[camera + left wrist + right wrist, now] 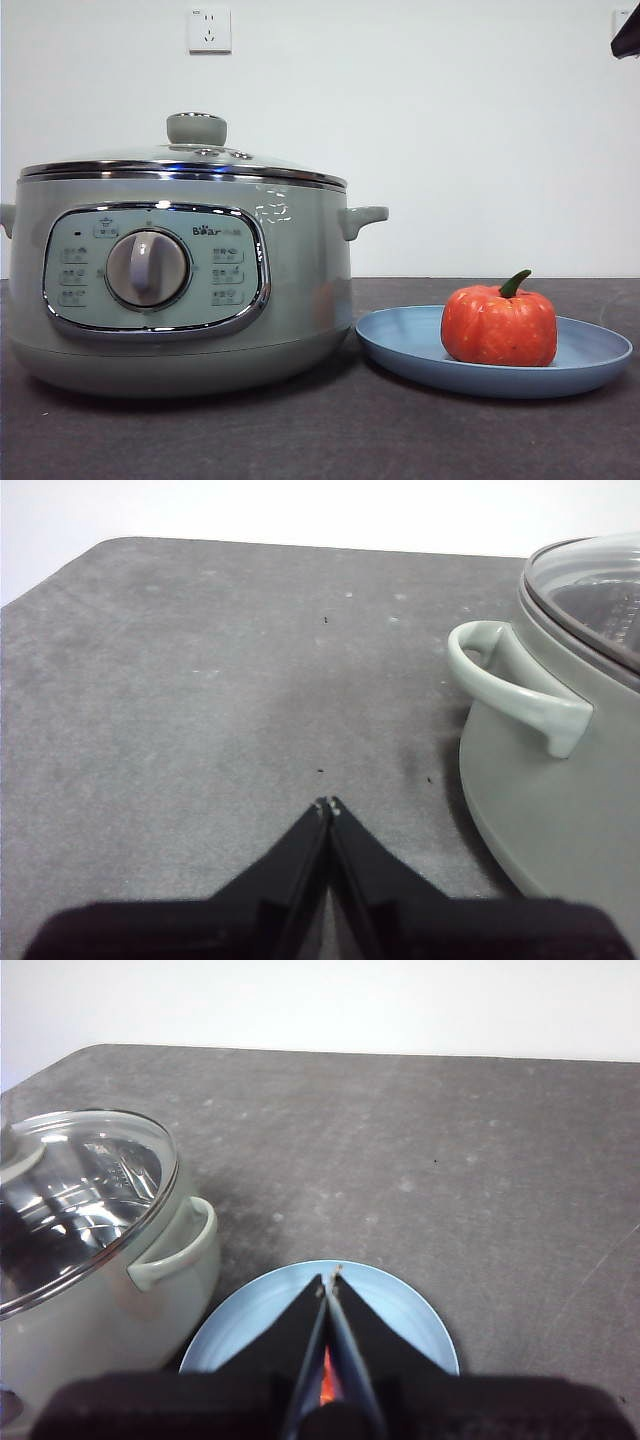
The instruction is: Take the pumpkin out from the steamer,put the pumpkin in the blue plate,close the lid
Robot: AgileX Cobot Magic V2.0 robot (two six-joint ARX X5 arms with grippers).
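pumpkin [499, 326]: upright on the blue plate [400, 345], stem up, just beside the steamer [300, 290]
lid [185, 165]: seated on the steamer, knob up
right gripper [330, 1282]: above the plate, jaws pressed together, empty
left gripper [327, 808]: over bare bench [200, 710] beside the steamer's handle, jaws pressed together
judgement: task looks complete; no grasp left

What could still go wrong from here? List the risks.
Little seems left: the lid sits on the steamer and the pumpkin is in the blue plate. The right gripper, jaws shut, hangs above the plate; dropping could knock the pumpkin. The plate nearly meets the steamer, so bumping either might shift both.
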